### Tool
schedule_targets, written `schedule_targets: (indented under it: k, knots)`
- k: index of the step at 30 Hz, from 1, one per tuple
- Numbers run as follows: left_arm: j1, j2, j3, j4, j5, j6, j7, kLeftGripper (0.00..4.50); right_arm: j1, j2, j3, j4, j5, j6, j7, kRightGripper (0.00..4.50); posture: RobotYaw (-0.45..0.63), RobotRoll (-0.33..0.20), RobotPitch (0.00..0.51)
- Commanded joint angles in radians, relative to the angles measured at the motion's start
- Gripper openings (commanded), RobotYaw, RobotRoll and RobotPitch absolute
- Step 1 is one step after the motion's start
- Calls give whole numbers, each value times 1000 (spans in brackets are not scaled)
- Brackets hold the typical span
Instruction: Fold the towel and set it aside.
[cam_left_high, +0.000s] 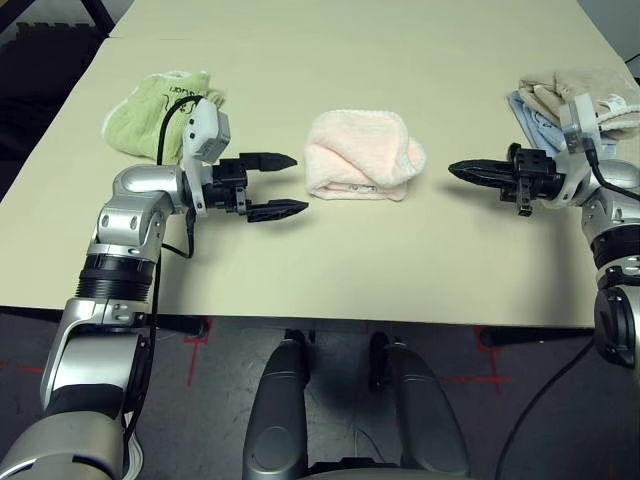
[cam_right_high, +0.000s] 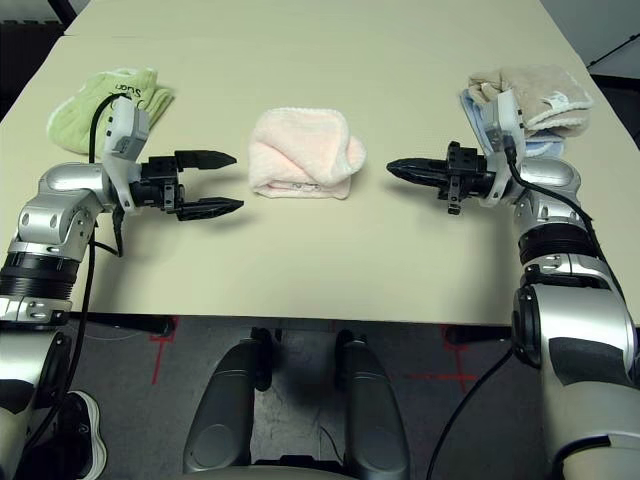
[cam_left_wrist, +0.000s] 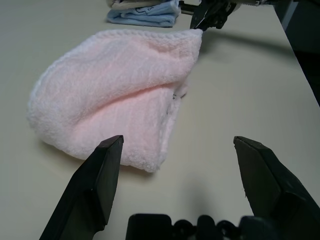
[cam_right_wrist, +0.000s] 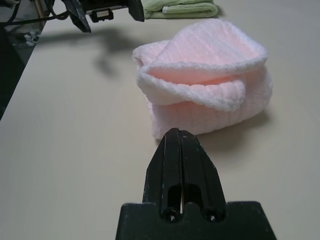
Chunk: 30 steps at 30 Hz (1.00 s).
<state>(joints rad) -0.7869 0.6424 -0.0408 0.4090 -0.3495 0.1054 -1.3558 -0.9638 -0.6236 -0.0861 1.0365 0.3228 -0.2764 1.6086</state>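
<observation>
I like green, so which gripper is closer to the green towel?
Left. The left gripper is near the green towel; the right gripper is farther off, beyond the pink towel.

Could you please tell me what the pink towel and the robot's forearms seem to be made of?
The pink towel looks like soft terry cloth, probably cotton or microfibre, judging by its fuzzy, ribbed surface. The forearms seem to be smooth painted metal or plastic; their silvery, softly shining shells leave that open.
</observation>
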Motion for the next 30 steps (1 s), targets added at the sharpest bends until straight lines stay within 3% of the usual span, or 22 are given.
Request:
schedule_targets:
  k: [1,7,9,12,20,30]
  knots:
    - [-6,-1,-14,27,31,-54,-27,4500,14,-13,24,-23,18,-11,6,23,45,0,239]
    - [-24,-7,-13,69,54,-115,-48,4500,14,-14,44,-34,33,-11,6,23,45,0,239]
    - [-27,-10,-11,83,54,-138,-59,4108,16,-13,52,-39,35,-20,6,0,44,0,239]
    - [-32,-16,-6,97,46,-150,-71,3137,15,-10,60,-46,41,-24,6,0,44,0,239]
    - [-76,-36,34,153,15,-112,-47,20,-14,8,50,-55,70,13,6,0,45,0,240]
    - [-164,-129,31,130,8,-28,-9,20,-112,102,-20,-52,91,89,-7,0,57,0,241]
